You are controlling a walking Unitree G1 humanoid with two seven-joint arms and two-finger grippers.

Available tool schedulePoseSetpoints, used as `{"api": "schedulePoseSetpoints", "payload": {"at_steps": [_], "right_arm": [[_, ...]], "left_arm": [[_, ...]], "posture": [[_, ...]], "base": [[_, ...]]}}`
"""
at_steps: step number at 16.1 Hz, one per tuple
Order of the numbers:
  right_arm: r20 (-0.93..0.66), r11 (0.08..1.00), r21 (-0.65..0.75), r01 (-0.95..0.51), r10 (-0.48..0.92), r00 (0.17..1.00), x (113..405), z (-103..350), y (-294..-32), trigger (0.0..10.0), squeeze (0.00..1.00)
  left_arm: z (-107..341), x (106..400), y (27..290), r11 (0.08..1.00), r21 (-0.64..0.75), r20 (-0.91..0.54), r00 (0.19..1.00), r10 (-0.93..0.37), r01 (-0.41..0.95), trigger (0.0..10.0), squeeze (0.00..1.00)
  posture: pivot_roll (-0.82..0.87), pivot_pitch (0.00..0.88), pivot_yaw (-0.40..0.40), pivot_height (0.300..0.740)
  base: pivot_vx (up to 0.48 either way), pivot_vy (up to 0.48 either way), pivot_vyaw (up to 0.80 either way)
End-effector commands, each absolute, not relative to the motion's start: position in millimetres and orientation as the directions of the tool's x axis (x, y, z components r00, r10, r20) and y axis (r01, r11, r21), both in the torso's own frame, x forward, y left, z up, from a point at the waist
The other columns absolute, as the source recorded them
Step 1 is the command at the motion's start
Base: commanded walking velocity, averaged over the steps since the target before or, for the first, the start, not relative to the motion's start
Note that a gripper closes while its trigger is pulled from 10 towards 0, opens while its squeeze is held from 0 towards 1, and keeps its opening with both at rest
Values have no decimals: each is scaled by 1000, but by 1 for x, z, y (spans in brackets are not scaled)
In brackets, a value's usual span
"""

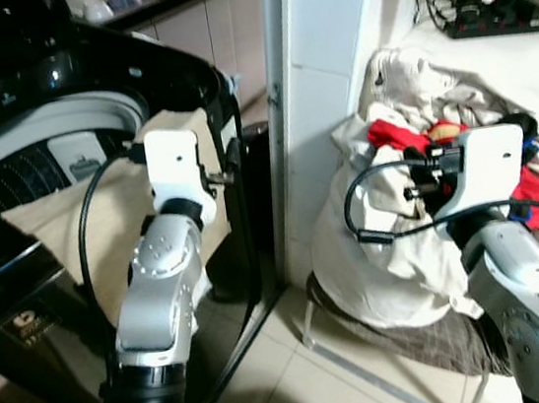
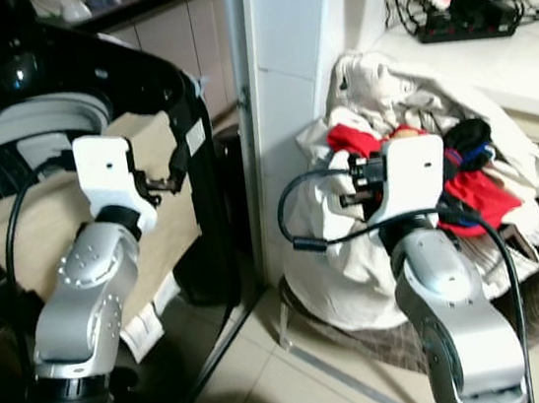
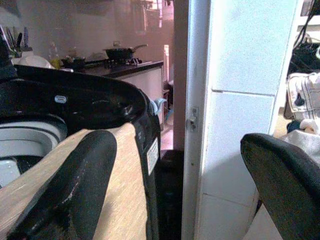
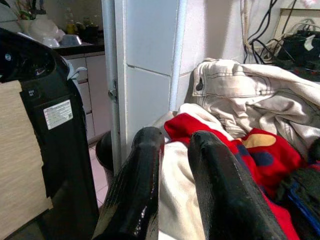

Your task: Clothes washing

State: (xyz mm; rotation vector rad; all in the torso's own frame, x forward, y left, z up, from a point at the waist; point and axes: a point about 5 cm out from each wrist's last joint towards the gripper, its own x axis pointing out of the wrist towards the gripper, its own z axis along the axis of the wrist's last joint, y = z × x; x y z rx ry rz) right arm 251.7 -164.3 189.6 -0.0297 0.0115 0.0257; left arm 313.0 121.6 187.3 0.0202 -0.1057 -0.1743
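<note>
Early stage: beige cloth (image 1: 103, 218) draped over washer (image 1: 32, 133) rim beside wide-open left gripper (image 3: 175, 190); clothes pile (image 1: 421, 142) unloaded, right gripper (image 4: 172, 150) nearly closed, empty, just short of it.

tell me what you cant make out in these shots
- Inside of the washing machine: covered by a beige cloth and the left arm in the eye views.
- Lower clothes pile: the right gripper and its arm block it.
- Power strip: too small to read.
</note>
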Motion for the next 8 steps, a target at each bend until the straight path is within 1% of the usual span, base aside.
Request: {"api": "schedulePoseSetpoints", "payload": {"at_steps": [1,4,5,8], "right_arm": [[-15,999,-24,-24,24,1000,252,191,-165,10000,0],[-19,1000,-18,-22,21,1000,252,190,-166,10000,0],[-20,1000,-19,-19,19,1000,252,190,-167,10000,0],[-12,999,-42,-20,20,1000,253,191,-167,10000,0]], "left_arm": [[192,313,119,982,27,120,975,-189,187,10000,0],[192,312,119,981,29,121,974,-192,190,10000,0],[192,313,119,982,30,121,974,-191,188,10000,0],[192,314,122,984,33,122,976,-180,178,10000,0]], "posture": [[-237,5,0,740],[-238,9,2,740],[-238,9,2,740],[-234,11,2,740]], "base": [[442,0,0],[440,0,-750],[442,0,-500],[440,0,0]]}}
